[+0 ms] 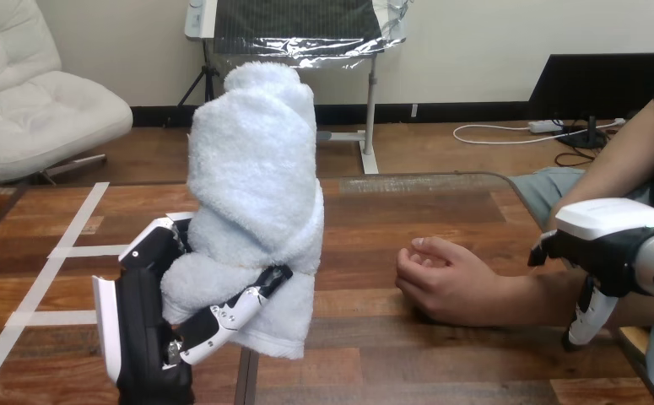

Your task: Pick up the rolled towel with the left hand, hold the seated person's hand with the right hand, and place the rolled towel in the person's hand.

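I have my left hand (150,329) over the near-left part of the brown wooden desk (391,354). Its fingers and thumb are curled round the lower part of the pale blue-white rolled terry towel (256,186), which stands upright out of that grip. The person's hand (441,283) rests loosely curled on the desk toward its right edge, apart from the towel. My right hand (606,240) sits over the person's forearm (526,295); I cannot tell whether it grips.
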